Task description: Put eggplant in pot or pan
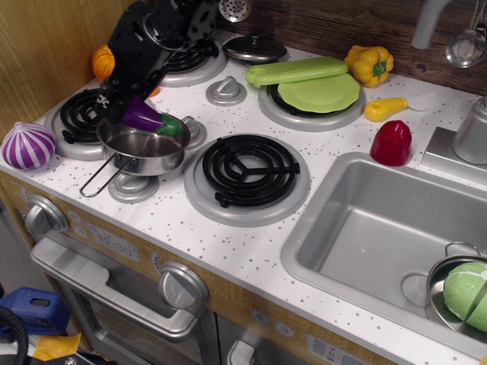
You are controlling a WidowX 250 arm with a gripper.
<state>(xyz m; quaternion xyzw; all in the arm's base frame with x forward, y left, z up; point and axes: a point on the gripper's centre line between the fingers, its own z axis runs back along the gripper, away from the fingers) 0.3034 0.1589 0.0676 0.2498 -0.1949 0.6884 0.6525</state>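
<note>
Bright, even indoor light from above. Soft short shadows fall on the white speckled tabletop point(251, 243). Glare streaks the small shiny steel saucepan point(144, 146). The black end effector point(114, 103) looks slightly blurred, possibly from motion. Edges show little distortion.

A white speckled surface point(251, 251) with black coil burners point(247, 169) and a grey sink point(373, 220) stands against a dark wood-plank back wall point(342, 23) and a lighter wooden side panel point(46, 53)

orange pumpkin point(102, 61) half hidden, steel pot point(459, 289) cut off
</note>
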